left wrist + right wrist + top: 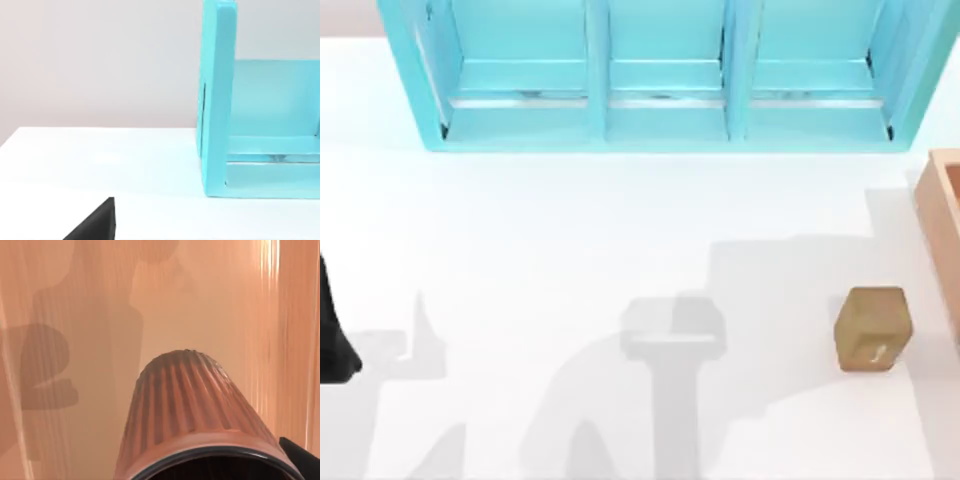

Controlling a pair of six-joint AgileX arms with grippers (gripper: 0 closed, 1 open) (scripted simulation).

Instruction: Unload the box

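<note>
The box (pixel 942 225) is a peach-tan crate, cut off by the table's right edge in the top view. In the right wrist view its wood-grained inside (pixel 90 315) lies all around a ribbed peach cup (pixel 192 410) with a dark rim, close under the camera. A black part of my right gripper (pixel 301 459) shows right beside the cup's rim. Whether the cup rests in the box or is held I cannot tell. My left arm (pixel 334 340) is parked at the table's left edge, and a black tip of its gripper (pixel 95 226) hangs over the white table.
A turquoise three-bay shelf (pixel 660 80) spans the back of the table, and its end wall (pixel 217 100) stands near the left wrist camera. A small golden-brown carton block (pixel 873 328) sits on the table just left of the box. Arm shadows fall across the white middle.
</note>
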